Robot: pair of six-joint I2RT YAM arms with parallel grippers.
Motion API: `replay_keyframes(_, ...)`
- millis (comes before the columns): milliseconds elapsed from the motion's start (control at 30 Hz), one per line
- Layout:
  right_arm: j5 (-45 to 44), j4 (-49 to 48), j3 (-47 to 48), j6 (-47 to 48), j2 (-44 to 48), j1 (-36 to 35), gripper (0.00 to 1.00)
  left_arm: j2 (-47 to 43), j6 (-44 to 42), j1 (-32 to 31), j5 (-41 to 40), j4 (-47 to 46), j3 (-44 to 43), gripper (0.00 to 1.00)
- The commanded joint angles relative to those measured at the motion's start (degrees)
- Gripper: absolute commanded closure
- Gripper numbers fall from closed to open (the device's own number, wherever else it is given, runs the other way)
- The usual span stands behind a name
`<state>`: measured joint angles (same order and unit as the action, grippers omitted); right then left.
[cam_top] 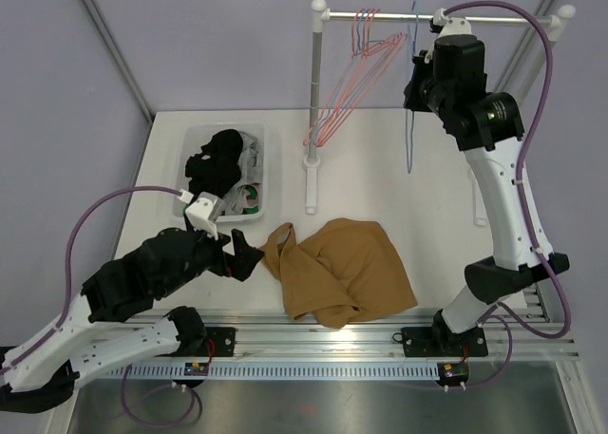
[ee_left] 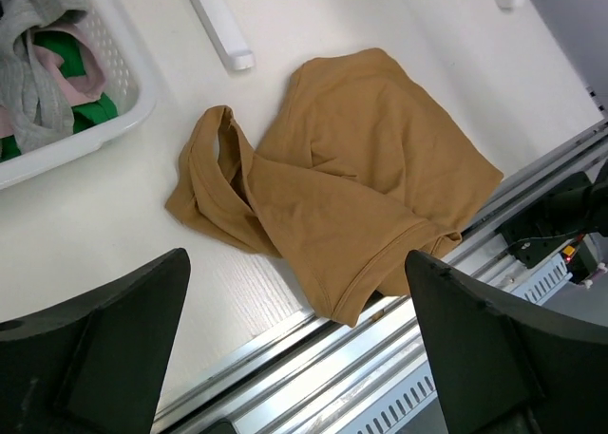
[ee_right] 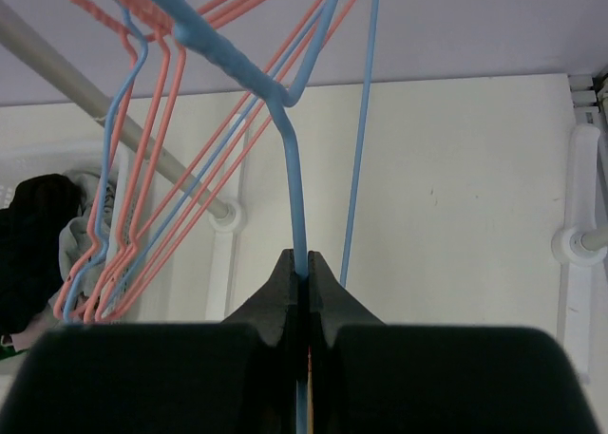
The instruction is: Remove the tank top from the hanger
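The tan-brown cotton tank top lies crumpled on the white worktop, near its front edge and free of any hanger. One strap loop is folded up at its left side, and its hem reaches the metal rail along the front in the left wrist view.

Just left of that strap loop is the left end effector. Its two black fingers are spread wide apart with nothing between them, and the garment shows through the gap.

Behind the left arm stands a white slotted plastic basket holding black, grey, pink and green clothes.

At the back of the worktop a silver clothes rail on white posts carries a bunch of pink wire hangers.

To their right hangs a thin blue wire hanger. The right end effector is raised to rail height beside it. In the right wrist view its jaws are pressed together on the blue wire, which runs straight up out of the closed tips.
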<state>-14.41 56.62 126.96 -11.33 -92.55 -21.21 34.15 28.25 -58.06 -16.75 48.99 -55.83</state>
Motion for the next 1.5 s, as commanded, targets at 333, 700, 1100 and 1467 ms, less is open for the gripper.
replay_keyframes(333,2.6,0.2,17.9,-2.4,-17.9,1.7,1.00,-8.3,-2.8,-0.2,3.8,-2.6,4.7,0.01)
replay_keyframes(700,1.5,-0.3,24.2,-4.6,-25.7,-3.0,1.00,-11.2,-2.1,-0.1,2.2,-2.9,5.5,0.01)
replay_keyframes(1100,2.2,-4.5,11.6,-2.4,-16.7,-3.3,0.92,-8.3,-2.0,-0.1,1.1,-4.1,5.5,0.01)
replay_keyframes(1467,-0.7,-2.6,3.9,0.3,-3.0,-2.5,0.13,5.4,2.8,-0.5,-2.8,-10.3,5.1,0.01)
